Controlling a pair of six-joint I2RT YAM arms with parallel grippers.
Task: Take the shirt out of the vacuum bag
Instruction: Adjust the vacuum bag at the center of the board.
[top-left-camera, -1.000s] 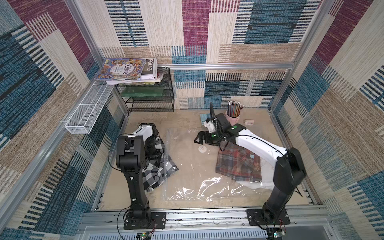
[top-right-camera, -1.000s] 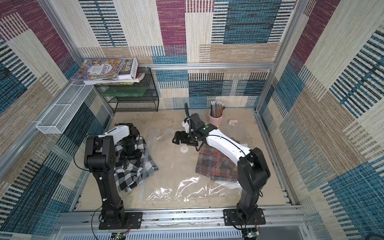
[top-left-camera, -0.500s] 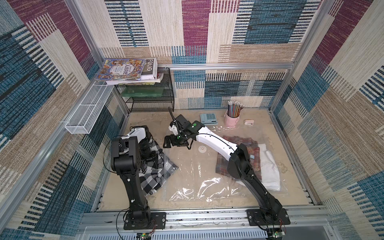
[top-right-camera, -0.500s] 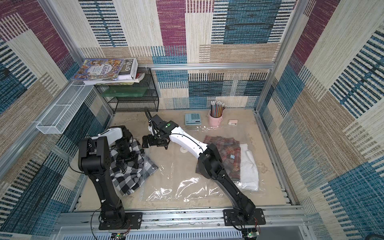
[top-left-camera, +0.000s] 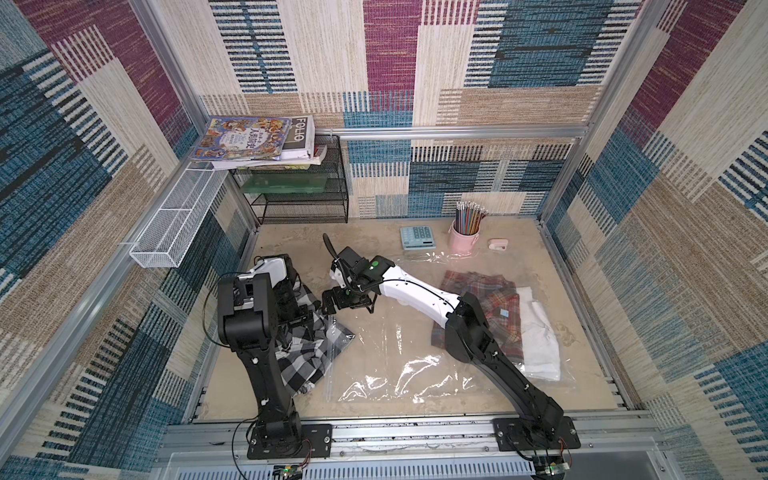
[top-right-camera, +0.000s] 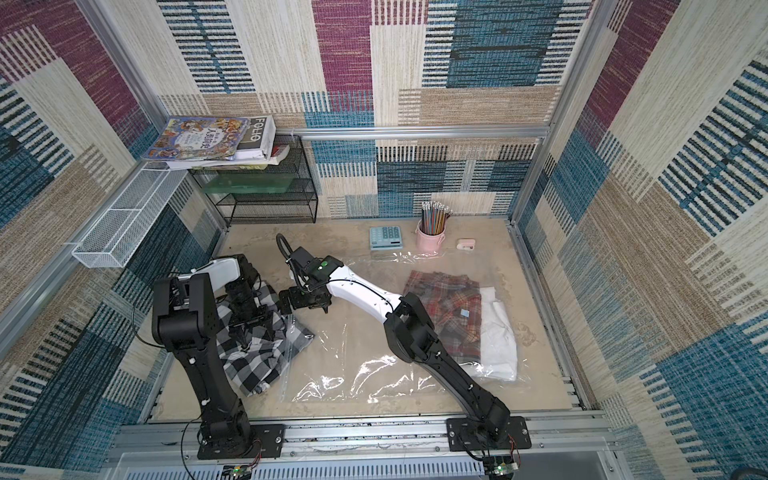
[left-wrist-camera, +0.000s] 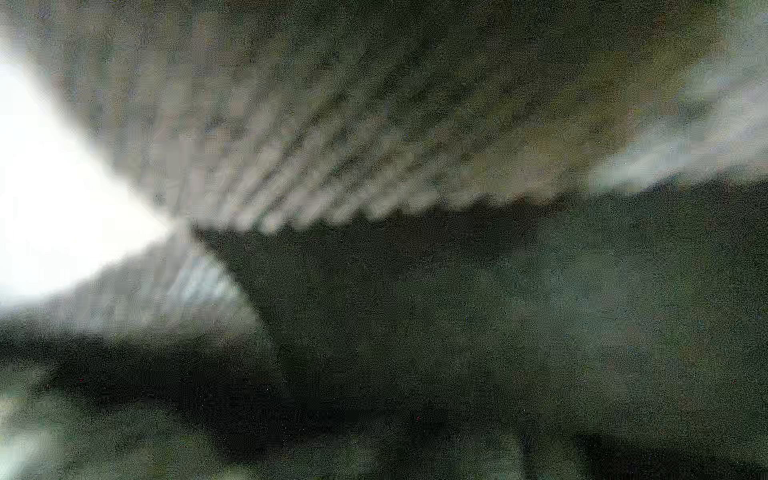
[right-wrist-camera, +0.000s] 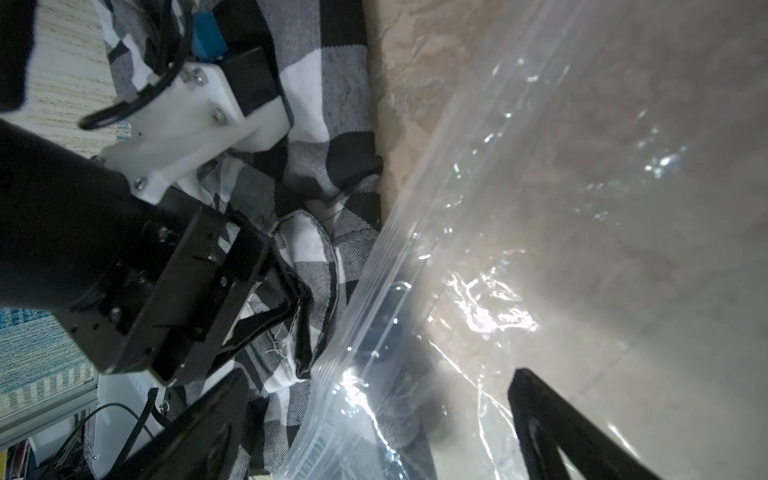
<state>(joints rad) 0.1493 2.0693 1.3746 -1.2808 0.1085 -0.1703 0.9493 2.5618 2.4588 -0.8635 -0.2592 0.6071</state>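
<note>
We saw the checked shirt mostly out, bunched under the left claw, whose grip we could not tell, with seemingly only a corner left inside the vacuum bag beside the released, empty right claw

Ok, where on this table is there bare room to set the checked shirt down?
Bare table: the back strip between wire rack and calculator; the strip right of the white garment; the front-left corner beside the checked shirt. Crowded: left gripper and right gripper, close together at that shirt by the vacuum bag.
</note>
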